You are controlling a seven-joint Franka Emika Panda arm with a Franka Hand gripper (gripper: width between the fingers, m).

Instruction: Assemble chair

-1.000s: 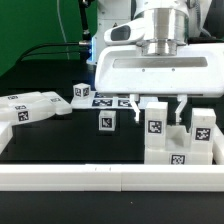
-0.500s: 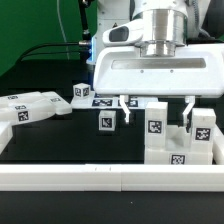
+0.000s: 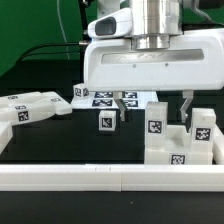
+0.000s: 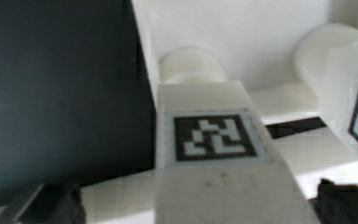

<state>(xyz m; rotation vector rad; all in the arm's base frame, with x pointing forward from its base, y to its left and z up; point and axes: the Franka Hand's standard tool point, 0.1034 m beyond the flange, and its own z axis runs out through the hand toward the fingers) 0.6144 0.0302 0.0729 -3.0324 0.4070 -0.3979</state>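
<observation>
The gripper (image 3: 153, 106) is hanging in the upper right of the exterior view, its fingers standing wide apart and clasping nothing, with a tagged upright piece (image 3: 155, 128) rising between them. The partly built chair (image 3: 178, 155) is sitting at lower right, just behind the border rail (image 3: 90, 178); a small cube (image 3: 107, 122) is lying near centre, and slabs (image 3: 30, 108) are lying at the left edge

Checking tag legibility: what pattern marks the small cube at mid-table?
The small cube is white with a black-and-white square tag; exterior view shows it best.
</observation>
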